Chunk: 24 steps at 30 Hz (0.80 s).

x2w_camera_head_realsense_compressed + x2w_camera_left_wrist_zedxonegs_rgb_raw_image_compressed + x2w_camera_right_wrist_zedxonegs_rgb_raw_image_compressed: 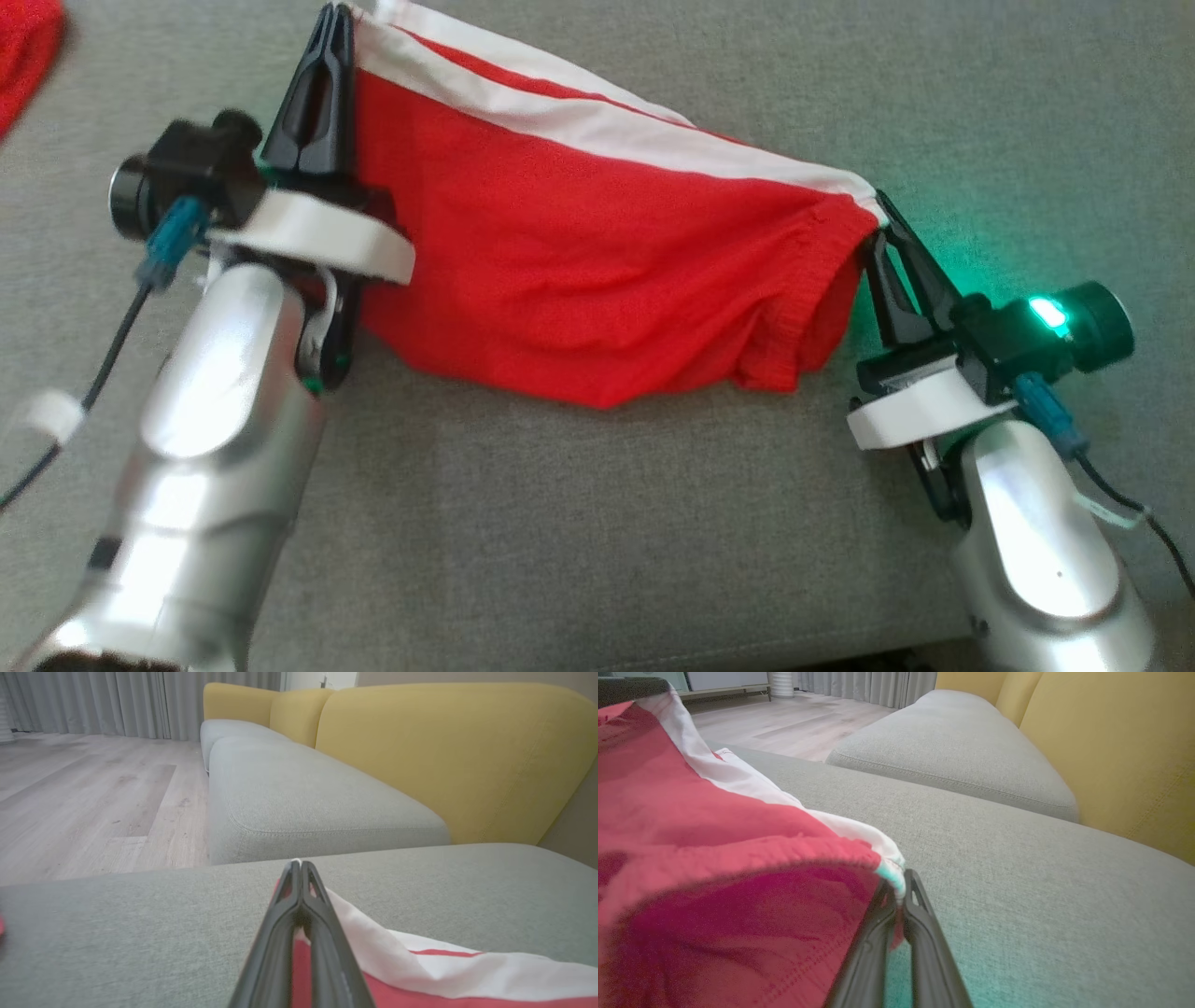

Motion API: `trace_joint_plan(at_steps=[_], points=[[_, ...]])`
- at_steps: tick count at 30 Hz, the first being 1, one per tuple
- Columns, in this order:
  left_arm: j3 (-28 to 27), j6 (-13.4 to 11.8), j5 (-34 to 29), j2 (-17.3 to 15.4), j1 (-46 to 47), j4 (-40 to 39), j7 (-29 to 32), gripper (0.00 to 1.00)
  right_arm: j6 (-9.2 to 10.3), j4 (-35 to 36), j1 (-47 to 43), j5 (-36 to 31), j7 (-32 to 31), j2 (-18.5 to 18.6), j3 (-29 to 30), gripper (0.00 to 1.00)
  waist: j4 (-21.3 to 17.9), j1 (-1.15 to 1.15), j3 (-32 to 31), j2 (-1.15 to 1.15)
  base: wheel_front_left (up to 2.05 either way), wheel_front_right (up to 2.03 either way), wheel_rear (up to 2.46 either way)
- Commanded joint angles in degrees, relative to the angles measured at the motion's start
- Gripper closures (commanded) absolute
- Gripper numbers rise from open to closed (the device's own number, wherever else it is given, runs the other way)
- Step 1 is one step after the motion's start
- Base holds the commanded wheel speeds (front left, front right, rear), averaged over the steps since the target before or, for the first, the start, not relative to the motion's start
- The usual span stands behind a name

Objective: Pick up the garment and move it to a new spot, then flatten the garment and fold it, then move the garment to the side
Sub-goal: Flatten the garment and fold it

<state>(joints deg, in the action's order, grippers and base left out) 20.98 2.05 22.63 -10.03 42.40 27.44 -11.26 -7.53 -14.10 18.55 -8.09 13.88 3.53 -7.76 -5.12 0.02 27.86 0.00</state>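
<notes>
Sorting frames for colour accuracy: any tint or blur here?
Head view: a green light on the right wrist tints the sofa. Right wrist view: teal cast by the fingers, near garment blurred. Left wrist view: even light, no tint.

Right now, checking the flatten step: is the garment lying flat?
Not flat: the garment hangs stretched between the left gripper and right gripper, both shut on its corners, lower edge sagging.

Left fingers [313, 112], right fingers [920, 271] clamped tight, well apart.
</notes>
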Motion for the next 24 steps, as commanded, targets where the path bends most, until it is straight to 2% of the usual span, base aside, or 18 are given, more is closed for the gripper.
trace_joint_plan(at_steps=[1, 4, 5, 7, 8, 9, 10, 11, 13, 14, 15, 24], points=[[-1.08, 0.08, -0.43, -1.08, 1.99, -0.98, -0.36, 1.0, 0.04, 1.28, 0.38, -0.24, 0.77, -0.61, -1.54, 1.0, -0.73, -0.02, 0.97, 0.0, 0.0, 0.0, 0.0], [-0.6, 0.3, -0.82, -0.52, 4.81, 3.67, -0.62, 1.0, 0.04, 0.13, 1.61, 0.14, 0.95, -0.63, -2.2, 1.0, -1.06, -0.02, 1.54, 0.0, 0.0, 0.0, 0.0], [-0.5, 0.42, -0.9, -0.35, 5.62, 4.97, -0.85, 1.0, 0.04, -0.11, 1.93, 0.29, 0.99, -0.63, -2.39, 0.95, -1.15, -0.02, 1.63, 0.0, 0.0, 0.0, 0.0], [-0.31, 0.61, -1.09, -0.07, 7.05, 7.33, -1.33, 1.0, 0.04, -0.41, 2.38, 0.48, 1.05, -0.64, -2.69, 0.7, -1.3, -0.02, 1.71, 0.0, 0.0, 0.0, 0.0], [-0.36, 0.49, -1.15, 0.08, 7.7, 8.36, -1.58, 1.0, 0.04, -0.44, 2.54, 0.57, 1.07, -0.64, -2.77, 0.51, -1.38, -0.02, 1.72, 0.0, 0.0, 0.0, 0.0], [-0.51, 0.28, -1.1, 0.27, 8.25, 9.41, -1.78, 1.0, 0.04, -0.25, 2.68, 0.64, 1.08, -0.64, -2.79, 0.21, -1.42, -0.02, 1.7, 0.0, 0.0, 0.0, 0.0], [-0.65, 0.06, -1.09, 0.38, 8.77, 10.41, -1.97, 1.0, 0.04, 0.09, 2.7, 0.65, 1.09, -0.64, -2.75, 0.0, -1.46, -0.02, 1.64, 0.0, 0.0, 0.0, 0.0], [-0.78, -0.02, -1.03, 0.46, 9.19, 11.4, -2.15, 1.0, 0.04, 0.57, 2.63, 0.73, 1.09, -0.64, -2.65, 0.0, -1.52, -0.02, 1.52, 0.0, 0.0, 0.0, 0.0], [-0.86, 0.06, -0.89, 0.48, 10.01, 14.38, -2.46, 0.6, 0.04, 2.17, 2.01, 1.01, 1.1, -0.65, -2.22, 0.0, -1.76, -0.02, 0.94, 0.0, 0.0, 0.0, 0.0], [-0.83, 0.37, -0.71, 0.61, 10.14, 15.06, -2.56, 0.06, 0.04, 2.5, 1.66, 1.0, 1.1, -0.65, -2.22, 0.0, -1.83, -0.02, 0.67, 0.0, 0.0, 0.0, 0.0], [-0.79, 0.66, -0.55, 0.74, 10.24, 15.6, -2.66, 0.0, 0.04, 2.93, 1.29, 0.97, 1.1, -0.65, -2.08, 0.0, -1.84, -0.02, 0.43, 0.0, 0.0, 0.0, 0.0], [-0.75, 2.3, 1.64, 1.18, 6.11, 17.83, -3.13, 0.0, 0.04, 5.24, -4.1, -0.04, 1.11, -0.65, 0.21, 0.0, -1.57, -0.02, -3.83, 0.0, 0.0, 0.0, 0.0]])
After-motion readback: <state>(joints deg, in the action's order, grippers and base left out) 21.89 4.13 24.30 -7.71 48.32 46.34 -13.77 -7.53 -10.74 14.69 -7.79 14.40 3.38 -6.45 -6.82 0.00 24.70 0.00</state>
